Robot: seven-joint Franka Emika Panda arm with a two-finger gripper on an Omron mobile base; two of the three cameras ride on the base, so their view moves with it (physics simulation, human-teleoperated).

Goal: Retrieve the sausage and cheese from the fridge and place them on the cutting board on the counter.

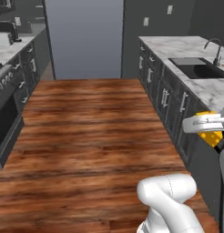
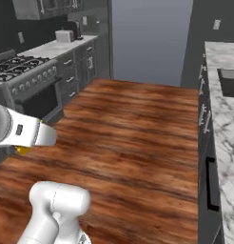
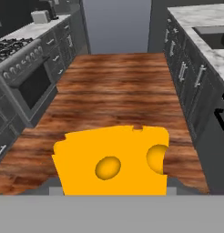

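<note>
The gripper [image 1: 213, 132] is clamped on the cheese [image 3: 113, 160]. It holds it above the wooden floor [image 1: 95, 132], beside the counter [image 1: 209, 88].

No text, label, brand, number or sign can be read anywhere here. The stove [image 3: 22, 68] knobs are too blurred for any markings to be made out, the small white plates on the back wall [image 1: 145, 21] are blank as far as can be told, and nothing is printed on the cheese [image 3: 113, 161] or the cabinet fronts [image 1: 170, 98].
</note>
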